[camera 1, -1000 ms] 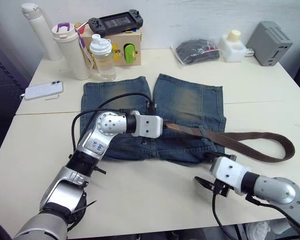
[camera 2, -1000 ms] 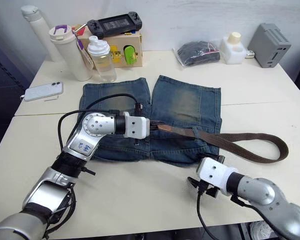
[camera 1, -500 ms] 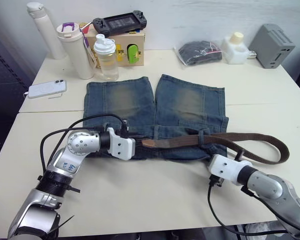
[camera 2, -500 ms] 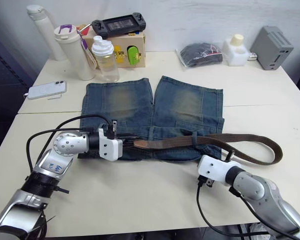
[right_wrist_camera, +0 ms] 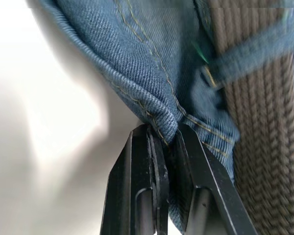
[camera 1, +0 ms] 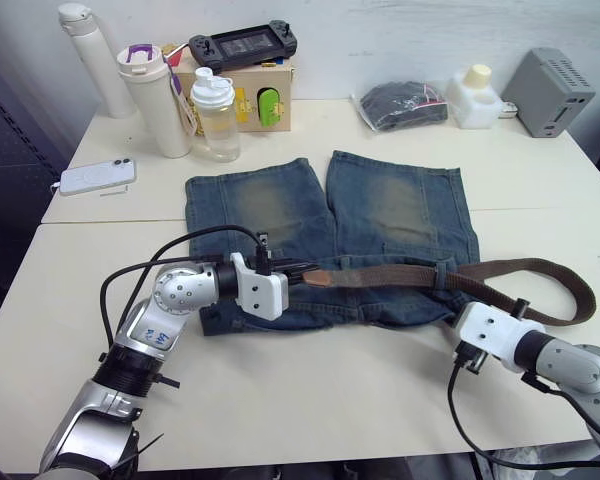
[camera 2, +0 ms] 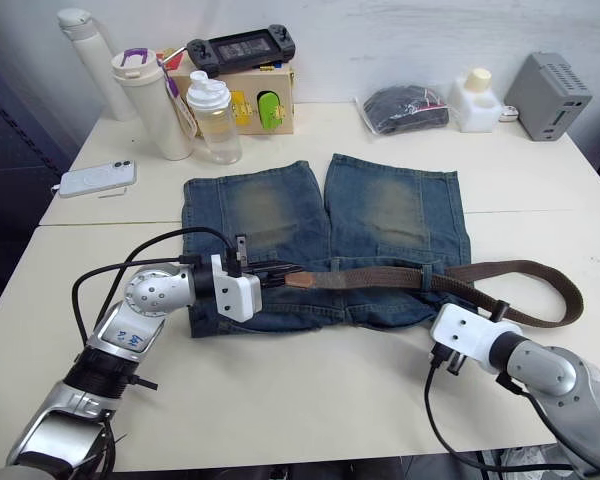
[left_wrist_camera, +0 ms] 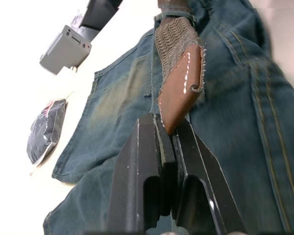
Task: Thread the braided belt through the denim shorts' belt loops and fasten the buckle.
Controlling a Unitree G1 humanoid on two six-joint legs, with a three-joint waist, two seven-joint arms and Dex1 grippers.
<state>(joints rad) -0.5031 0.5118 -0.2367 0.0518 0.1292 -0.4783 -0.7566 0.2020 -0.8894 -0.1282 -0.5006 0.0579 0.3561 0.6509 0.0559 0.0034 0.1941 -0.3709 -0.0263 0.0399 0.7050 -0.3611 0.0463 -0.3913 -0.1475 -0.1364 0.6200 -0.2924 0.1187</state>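
Belt (camera 1: pixel 400 272) tip is clamped in left hand (left_wrist_camera: pixel 167 132); shorts (camera 2: pixel 380 215) edge is pinched by right hand (right_wrist_camera: pixel 169 138), belt just beside.

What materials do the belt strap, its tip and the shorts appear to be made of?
The braided belt looks like woven brown cord or leather, by its plaited texture. Its tip seems smooth tan leather with white stitching. The denim shorts look like faded blue twill cotton, with yellowish worn patches.

Faded, coarse-twilled denim shorts (camera 1: pixel 400 215) carry a matt woven belt (camera 1: pixel 400 275) with a smooth stitched leather tip (left_wrist_camera: pixel 183 88), on a smooth matt table (camera 1: pixel 310 380); gripper fingers (right_wrist_camera: pixel 137 196) are matt black.
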